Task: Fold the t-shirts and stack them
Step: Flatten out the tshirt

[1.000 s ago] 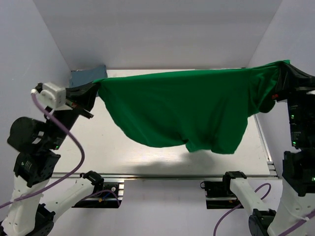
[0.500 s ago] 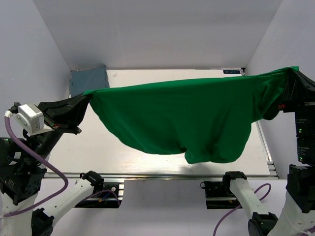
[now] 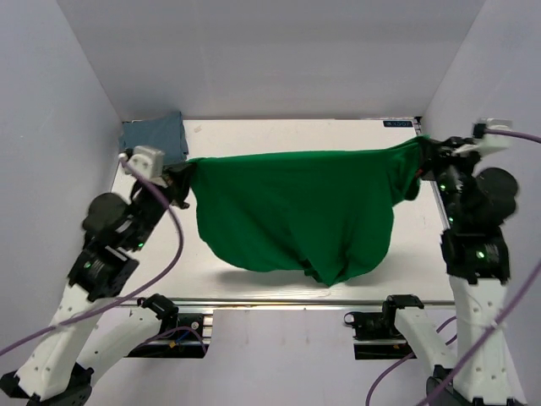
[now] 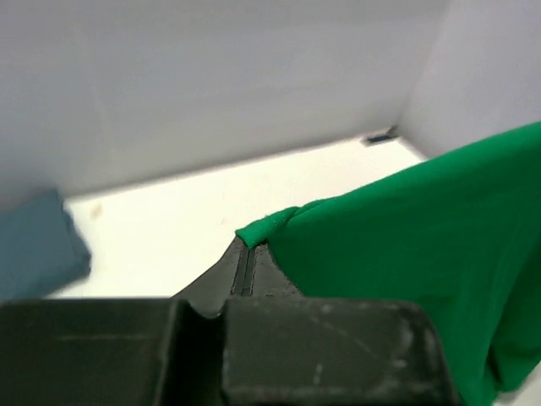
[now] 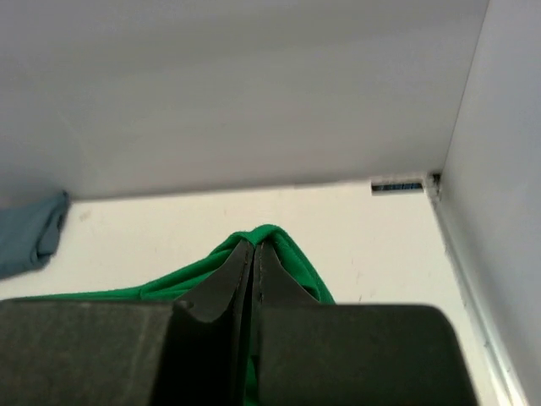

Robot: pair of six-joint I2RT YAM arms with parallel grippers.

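Stretched between left jaws and right jaws, each clenched on an upper edge: green t-shirt [image 3: 292, 211]. Its hem sags above the surface [image 3: 279, 135]. Folded grey-blue t-shirt [image 3: 152, 135] sits apart in the far-left corner.

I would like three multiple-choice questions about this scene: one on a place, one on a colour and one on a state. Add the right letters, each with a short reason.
1. Where does the grey-blue t-shirt lie?
A. In the far left corner of the table
B. At the near right edge
C. Over the right arm

2. What colour is the t-shirt that hangs between the two arms?
A. Red
B. Green
C. White

3. In what state is the left end effector?
A. Open, holding nothing
B. Shut on an edge of the green t-shirt
C. Shut on the grey-blue t-shirt

Answers:
1. A, as the top view shows it in that corner, beside the left wall.
2. B, as the cloth is bright green in all three views.
3. B, as the left wrist view shows the fingers closed with the green edge pinched between them.
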